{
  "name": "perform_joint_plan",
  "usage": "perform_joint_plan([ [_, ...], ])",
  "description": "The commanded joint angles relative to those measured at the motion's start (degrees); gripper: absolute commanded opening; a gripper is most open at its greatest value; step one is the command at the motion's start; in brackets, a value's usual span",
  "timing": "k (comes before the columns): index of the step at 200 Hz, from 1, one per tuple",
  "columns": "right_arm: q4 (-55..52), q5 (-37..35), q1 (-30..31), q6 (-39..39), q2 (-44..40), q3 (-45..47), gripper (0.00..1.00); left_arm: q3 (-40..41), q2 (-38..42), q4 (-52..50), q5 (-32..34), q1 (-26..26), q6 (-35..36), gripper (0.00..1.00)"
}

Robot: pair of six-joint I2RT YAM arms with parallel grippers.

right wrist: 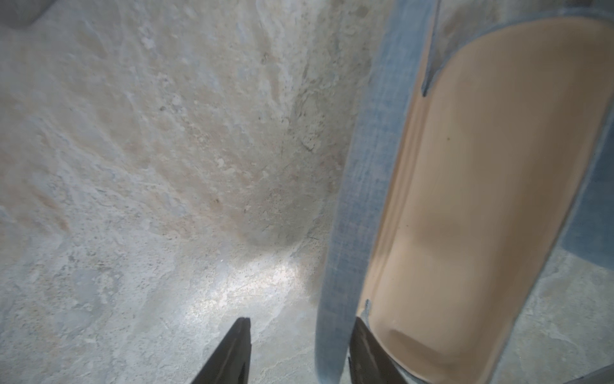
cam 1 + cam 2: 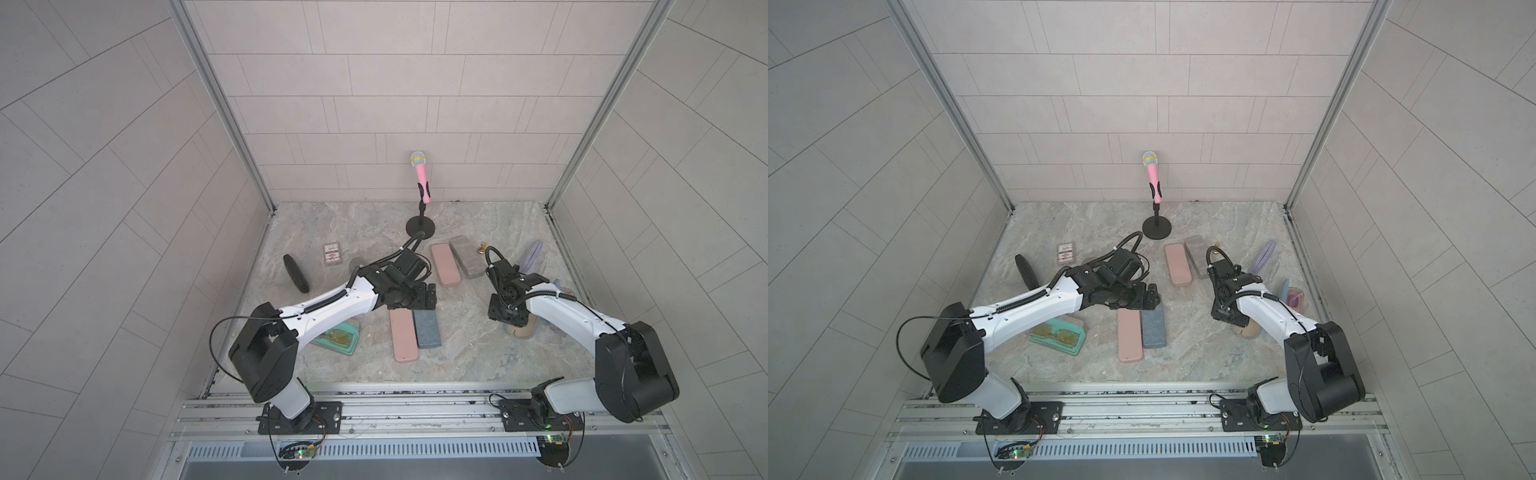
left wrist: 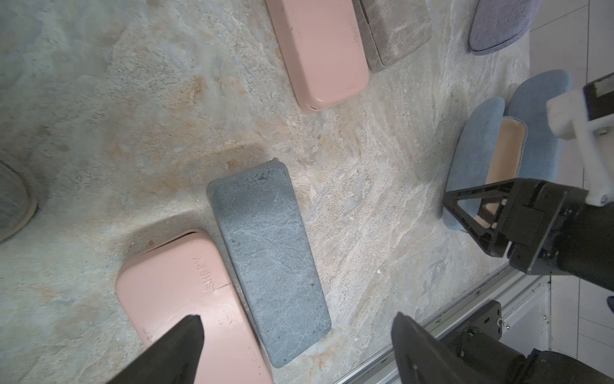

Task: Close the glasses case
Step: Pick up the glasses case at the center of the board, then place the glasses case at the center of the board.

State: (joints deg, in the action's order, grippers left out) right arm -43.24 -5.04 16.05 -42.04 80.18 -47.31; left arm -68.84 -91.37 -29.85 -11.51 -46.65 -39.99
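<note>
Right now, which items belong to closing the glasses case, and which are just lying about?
In the job: open blue case, tan lining showing; right end effector at its rim.
Lying about: near pink case, far pink case, microphone, card box, teal case holding glasses.

A pink microphone is held upright on a black stand at the back of the marble tabletop; a small card box is laid near a black oval case; a closed pink case and a blue-grey case are set touching, side by side.
</note>
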Motion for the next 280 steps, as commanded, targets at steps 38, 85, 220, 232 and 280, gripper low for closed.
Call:
perform_joint_plan([
  [38,1.01,0.68,-0.33,-0.39,-0.1,1.43,0.25,0.59,0.94,1.02,-0.2,0.43,0.18,0.96],
  [85,1.08,2.58,0.66,-0.06,-2.13,2.39,0.15,0.78,0.23,1.85,-0.78,0.43,0.02,0.96],
  [220,1.01,2.82,29.25,-13.67,-5.02,-0.33,0.1,2.38,-0.12,2.68,-0.3,0.69,-0.83,0.96],
  [232,2.33,3.39,30.03,-13.97,-4.09,0.49,0.1,2.65,-0.34,2.95,-0.44,0.75,-0.97,0.96],
  [280,4.41,4.9,30.7,-12.54,-1.54,1.17,0.13,3.17,-0.89,3.39,-0.56,0.82,-1.14,0.96],
])
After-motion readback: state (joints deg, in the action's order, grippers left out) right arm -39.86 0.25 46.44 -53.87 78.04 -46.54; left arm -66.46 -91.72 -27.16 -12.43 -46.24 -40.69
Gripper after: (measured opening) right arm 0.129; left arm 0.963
